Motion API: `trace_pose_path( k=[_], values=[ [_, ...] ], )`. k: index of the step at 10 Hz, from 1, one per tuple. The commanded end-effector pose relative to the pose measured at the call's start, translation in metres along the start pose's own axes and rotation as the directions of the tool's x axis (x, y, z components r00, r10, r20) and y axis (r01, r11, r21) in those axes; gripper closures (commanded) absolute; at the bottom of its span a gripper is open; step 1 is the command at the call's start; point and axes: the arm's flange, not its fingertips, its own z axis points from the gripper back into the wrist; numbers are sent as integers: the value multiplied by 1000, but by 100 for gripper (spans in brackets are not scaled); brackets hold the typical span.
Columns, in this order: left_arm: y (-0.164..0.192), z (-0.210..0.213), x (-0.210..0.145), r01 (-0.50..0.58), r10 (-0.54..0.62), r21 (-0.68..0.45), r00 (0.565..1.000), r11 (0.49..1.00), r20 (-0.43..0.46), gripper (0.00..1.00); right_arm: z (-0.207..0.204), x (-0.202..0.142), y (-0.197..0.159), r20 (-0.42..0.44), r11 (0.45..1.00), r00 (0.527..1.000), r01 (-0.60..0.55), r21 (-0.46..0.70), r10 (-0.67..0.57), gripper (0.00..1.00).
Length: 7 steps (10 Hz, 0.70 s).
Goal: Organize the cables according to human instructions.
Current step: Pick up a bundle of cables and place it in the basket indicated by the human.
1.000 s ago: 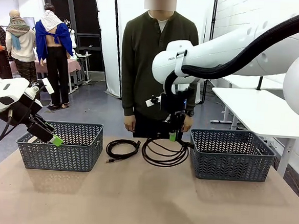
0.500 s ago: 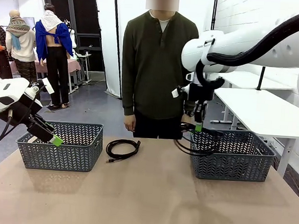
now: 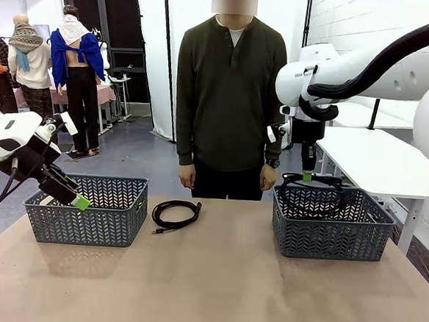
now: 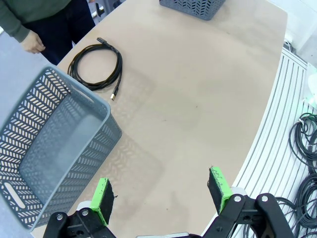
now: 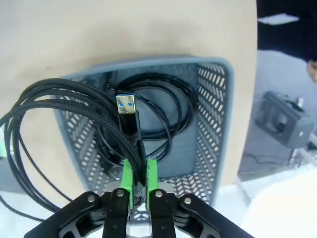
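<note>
Fingers (image 5: 127, 181) of the right gripper (image 5: 139, 166) are squeezed tight on a black cable (image 5: 106, 121). The cord runs up between the two green pads. Its plug (image 5: 127, 116), blue inside the tip, sticks out just past the fingertips. The rest of this cable hangs in big loops off to one side of the fingers. Just beyond the fingertips is the open top of the right basket (image 5: 214, 109). Farther from the fingers, another cable (image 5: 189, 106) lies curled up at the bottom of that basket.

The left gripper (image 4: 159, 193) has its fingers (image 4: 101, 201) spread wide, with nothing between them. It hangs in the air over the table (image 4: 198, 99). Close to one finger is a corner of the left basket (image 4: 64, 144). Farther out past the fingers, a coiled cable (image 4: 94, 87) lies flat on the table. It is just beside that basket and does not touch it. Beyond the coil is a hand (image 4: 32, 42) of the person, at the far edge of the table.

From the front view, the person (image 3: 226, 95) stands behind the table with both arms down.
</note>
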Motion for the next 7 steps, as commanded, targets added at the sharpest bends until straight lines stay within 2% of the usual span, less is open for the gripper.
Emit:
trace_pose_path(
  k=[1, 3, 4, 7],
  values=[
    [3, -1, -1, 2, -2, -15, 1000, 1000, 8, 0, -2, -4, -21, 26, 995, 995, -96, -6, 96, 100],
    [3, -1, -1, 2, -2, -15, 1000, 1000, 8, 0, -6, -5, -28, 39, 996, 995, -87, 14, 87, 100],
    [3, -1, -1, 2, -2, -15, 1000, 1000, 8, 0, -3, -2, -22, 24, 999, 999, -46, 13, 46, 100],
    [3, -1, -1, 2, -2, -15, 1000, 1000, 8, 0, -11, -4, -20, 15, 997, 997, -72, 1, 72, 100]
  ],
)
